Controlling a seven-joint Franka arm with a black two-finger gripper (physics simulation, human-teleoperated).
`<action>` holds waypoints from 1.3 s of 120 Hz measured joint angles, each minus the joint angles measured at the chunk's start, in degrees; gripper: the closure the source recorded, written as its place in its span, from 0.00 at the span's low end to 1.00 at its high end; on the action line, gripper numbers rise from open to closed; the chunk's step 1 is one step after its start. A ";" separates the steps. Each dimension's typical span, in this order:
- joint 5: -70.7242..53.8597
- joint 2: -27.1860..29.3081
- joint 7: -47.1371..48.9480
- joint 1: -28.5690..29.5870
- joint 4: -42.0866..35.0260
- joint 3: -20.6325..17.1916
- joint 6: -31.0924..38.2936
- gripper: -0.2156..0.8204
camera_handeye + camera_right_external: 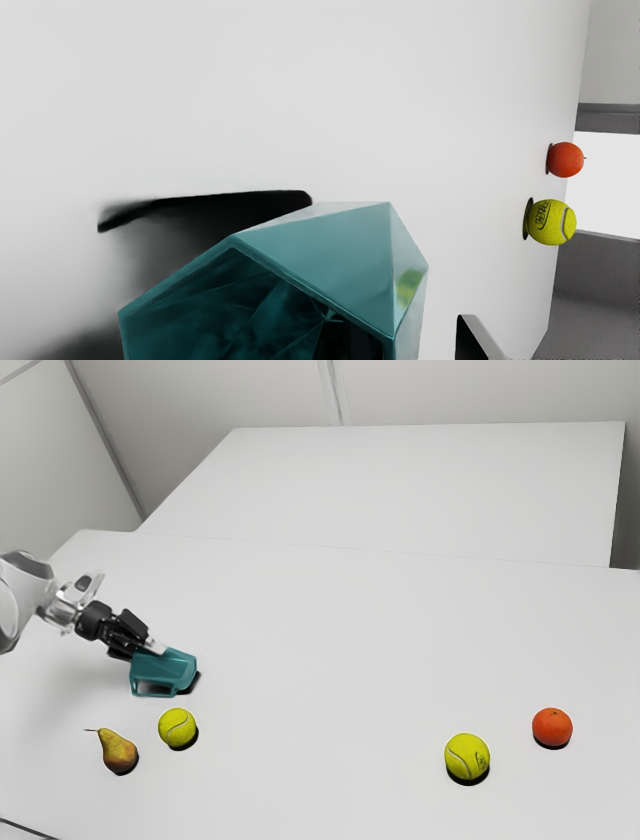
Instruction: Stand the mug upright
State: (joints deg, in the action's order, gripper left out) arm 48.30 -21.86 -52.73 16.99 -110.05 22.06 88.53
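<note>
Mug point(178, 666) sits tipped over, mouth toward the tool point(150, 650), whose fingers stand apart.

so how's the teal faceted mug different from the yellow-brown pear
The teal faceted mug has flat, angular walls and a hollow inside, while the yellow-brown pear is rounded and narrows to a thin stem. The mug looks bigger than the pear. The tool is at the mug; the pear sits apart from it. Both are toward the exterior view's left.
</note>
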 joint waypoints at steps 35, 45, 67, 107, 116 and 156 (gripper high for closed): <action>1.17 0.19 1.16 -1.90 0.16 -0.09 -0.35 0.92; 1.28 0.26 1.42 -1.95 0.17 -0.09 -0.33 0.94; 0.39 3.13 1.91 -2.05 0.14 -1.16 0.43 0.96; -28.03 20.96 6.15 -14.90 -7.70 -7.35 16.09 0.97; -35.67 23.21 8.38 -17.02 -9.95 -9.22 20.02 0.97; -53.02 28.37 17.83 -19.25 -22.67 -16.02 37.17 0.97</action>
State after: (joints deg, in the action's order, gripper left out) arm -4.72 6.51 -34.90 -2.26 -132.71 6.04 125.70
